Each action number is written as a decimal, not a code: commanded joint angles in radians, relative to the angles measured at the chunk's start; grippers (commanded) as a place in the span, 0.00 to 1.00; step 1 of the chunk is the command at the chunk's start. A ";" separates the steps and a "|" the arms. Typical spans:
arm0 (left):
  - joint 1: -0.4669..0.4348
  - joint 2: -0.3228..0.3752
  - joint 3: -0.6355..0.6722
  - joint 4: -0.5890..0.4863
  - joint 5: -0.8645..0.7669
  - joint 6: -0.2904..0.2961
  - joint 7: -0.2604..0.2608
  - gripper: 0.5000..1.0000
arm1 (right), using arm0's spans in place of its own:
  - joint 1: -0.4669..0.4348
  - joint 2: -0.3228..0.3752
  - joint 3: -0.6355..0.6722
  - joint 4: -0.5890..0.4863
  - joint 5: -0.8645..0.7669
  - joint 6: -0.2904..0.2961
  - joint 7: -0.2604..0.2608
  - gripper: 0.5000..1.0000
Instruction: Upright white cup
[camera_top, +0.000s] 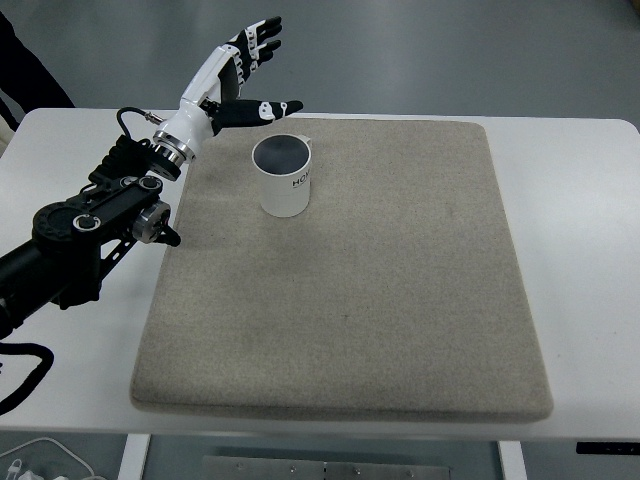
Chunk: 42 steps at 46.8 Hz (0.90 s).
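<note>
The left arm (80, 240) runs off the picture's left edge, so its upper part is out of sight. The print on the cup (283, 177) is too small to read in full. A dark sleeve (25, 75) at the top left is cut by the edge. The table (580, 250) is cropped at the right. A white cable (40, 460) at the bottom left is only partly in view.
</note>
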 joint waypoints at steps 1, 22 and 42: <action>-0.037 0.000 0.001 0.063 -0.079 0.000 0.000 0.99 | 0.000 0.000 0.000 0.000 0.000 0.000 0.000 0.86; -0.135 -0.015 0.004 0.250 -0.365 -0.021 0.003 0.99 | 0.000 0.000 0.003 0.000 0.000 0.000 0.000 0.86; -0.123 -0.021 0.013 0.377 -0.541 -0.202 0.305 0.99 | 0.000 0.000 0.000 -0.001 0.000 0.000 0.000 0.86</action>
